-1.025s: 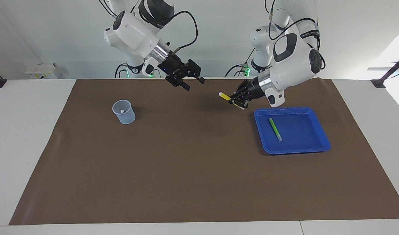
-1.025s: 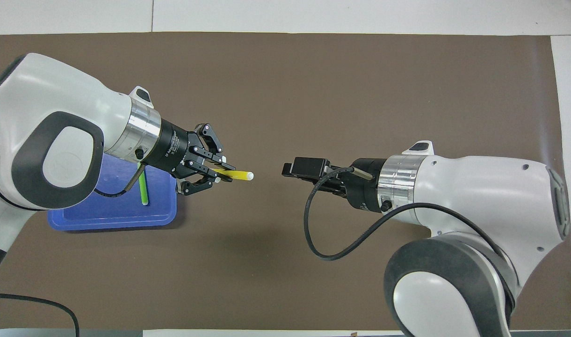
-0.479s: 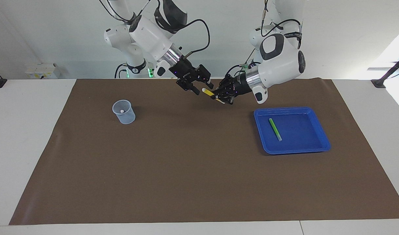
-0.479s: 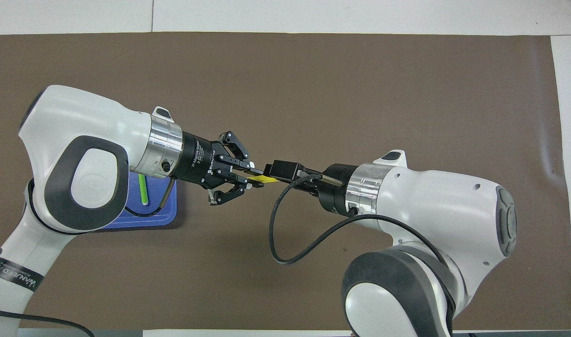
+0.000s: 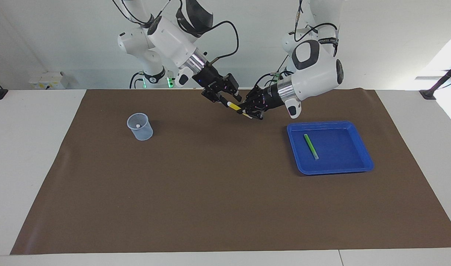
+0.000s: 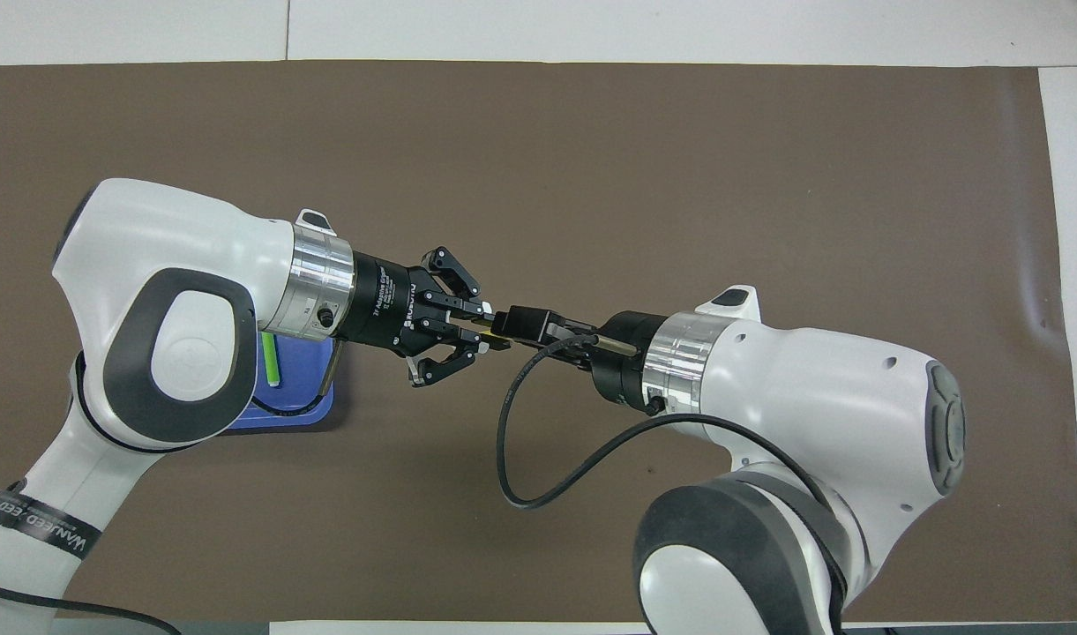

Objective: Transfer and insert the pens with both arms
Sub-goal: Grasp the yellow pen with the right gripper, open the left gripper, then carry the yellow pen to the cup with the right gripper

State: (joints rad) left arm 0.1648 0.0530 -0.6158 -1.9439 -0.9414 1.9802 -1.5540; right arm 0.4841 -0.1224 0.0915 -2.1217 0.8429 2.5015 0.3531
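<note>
A yellow pen point(image 5: 234, 106) with a pale tip hangs over the mat between the two arms. My left gripper point(image 5: 243, 111) is shut on its yellow end, seen from above at the left gripper point(image 6: 481, 333). My right gripper point(image 5: 231, 100) meets it head-on, open, with the pen's pale end between its fingers. In the overhead view the two grippers cover most of the yellow pen point(image 6: 496, 335). A green pen point(image 5: 311, 146) lies in the blue tray point(image 5: 334, 170).
The blue tray sits toward the left arm's end of the brown mat. A clear plastic cup point(image 5: 140, 127) stands toward the right arm's end, with a small pale tip showing inside. In the overhead view the left arm covers part of the tray point(image 6: 282, 410).
Both arms have come together over the mat's middle. The right gripper has reached the pen's pale end and narrowed around it. The left gripper has kept its hold.
</note>
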